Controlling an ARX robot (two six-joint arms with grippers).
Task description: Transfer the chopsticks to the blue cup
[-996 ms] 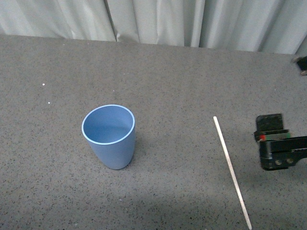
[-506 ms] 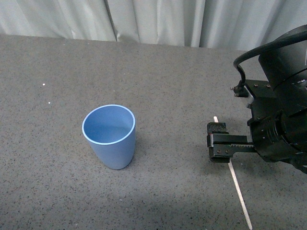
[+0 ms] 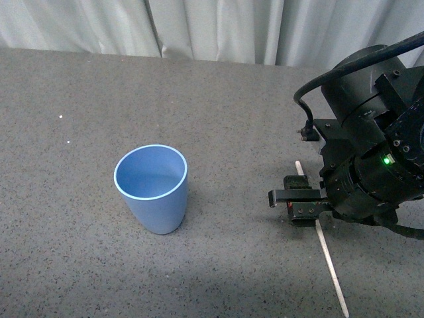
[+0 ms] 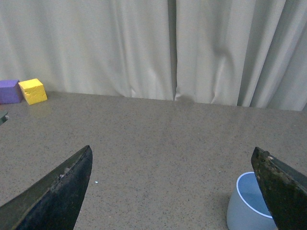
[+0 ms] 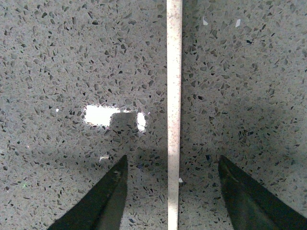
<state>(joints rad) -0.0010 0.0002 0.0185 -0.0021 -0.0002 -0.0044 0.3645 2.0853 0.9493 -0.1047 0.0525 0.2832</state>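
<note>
The chopstick (image 3: 329,262) is a thin cream stick lying flat on the grey table at the right. My right gripper (image 3: 299,199) hangs over its middle, open; part of the stick is hidden under the arm. In the right wrist view the chopstick (image 5: 173,115) runs between the two spread fingers, which stand apart from it on both sides. The blue cup (image 3: 152,189) stands upright and empty left of centre. In the left wrist view the blue cup (image 4: 247,203) shows by one finger of my open, empty left gripper (image 4: 172,187). The left arm is out of the front view.
A yellow block (image 4: 33,90) and a purple block (image 4: 9,91) lie far back by the curtain in the left wrist view. The grey curtain (image 3: 218,26) closes the table's far edge.
My right arm has come in from the right edge and moved left over the chopstick's middle. The cup and the chopstick have not moved.
</note>
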